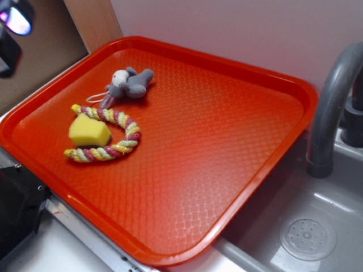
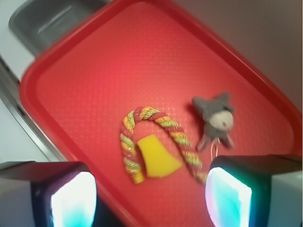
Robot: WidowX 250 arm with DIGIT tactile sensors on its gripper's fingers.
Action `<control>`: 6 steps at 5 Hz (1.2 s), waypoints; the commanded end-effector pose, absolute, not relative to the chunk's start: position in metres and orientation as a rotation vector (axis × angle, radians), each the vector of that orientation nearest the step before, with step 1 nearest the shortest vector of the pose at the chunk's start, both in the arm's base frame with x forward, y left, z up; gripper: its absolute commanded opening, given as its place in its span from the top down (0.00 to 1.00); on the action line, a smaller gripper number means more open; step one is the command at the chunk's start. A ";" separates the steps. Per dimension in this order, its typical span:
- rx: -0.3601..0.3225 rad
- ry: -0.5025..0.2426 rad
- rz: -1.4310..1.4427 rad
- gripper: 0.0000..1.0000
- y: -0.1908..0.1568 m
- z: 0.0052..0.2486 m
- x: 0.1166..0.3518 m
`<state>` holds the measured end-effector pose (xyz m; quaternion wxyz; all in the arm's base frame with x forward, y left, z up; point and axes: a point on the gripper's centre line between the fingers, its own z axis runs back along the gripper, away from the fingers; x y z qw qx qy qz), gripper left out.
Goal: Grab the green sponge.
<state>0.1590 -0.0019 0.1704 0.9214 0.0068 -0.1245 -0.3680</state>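
The green sponge is a yellow foam block lying on the red tray, inside the curve of a braided rope ring. My gripper hangs well above the tray, open, its two glowing pads wide apart with nothing between them. In the wrist view the sponge lies below and ahead of the gap between the fingers. In the exterior view only a blurred part of the gripper shows at the top left corner.
A grey plush animal lies on the tray just beyond the rope ring. A grey faucet and a sink stand to the right of the tray. The tray's raised rim runs some way from the sponge's side.
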 end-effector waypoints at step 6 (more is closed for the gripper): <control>0.098 0.005 -0.987 0.00 0.003 0.021 0.183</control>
